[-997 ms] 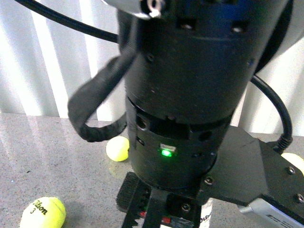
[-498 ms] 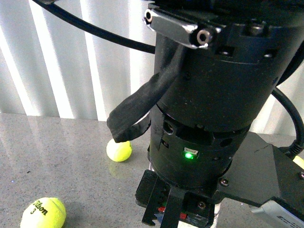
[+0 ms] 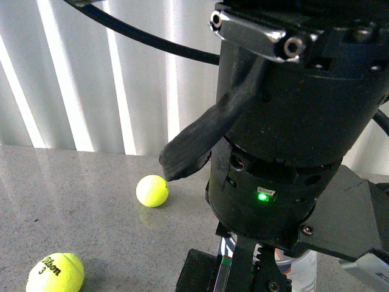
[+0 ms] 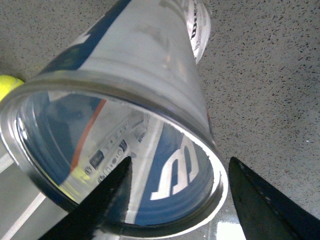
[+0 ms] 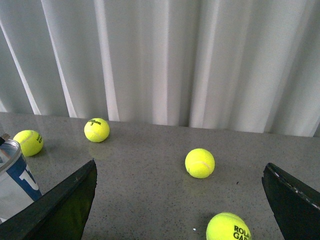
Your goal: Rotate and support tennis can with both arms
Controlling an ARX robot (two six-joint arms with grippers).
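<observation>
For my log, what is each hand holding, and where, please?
Right hand: nothing. Left hand straddles the tennis can at its rim, not visibly clamped.

The tennis can (image 4: pixel 150 65) stands upright on the grey table (image 4: pixel 270 75). It is a clear tube with a silver rim and a white-and-blue label, open end up. The left gripper (image 4: pixel 179 160) hangs over it, black fingers spread either side of the rim. The right gripper (image 5: pixel 179 164) gapes wide, well apart from the can.

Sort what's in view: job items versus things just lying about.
Job: tennis can; left hand, open at the can's rim; right hand, open and empty.
Lying about: loose tennis balls on the table; white curtain behind.
</observation>
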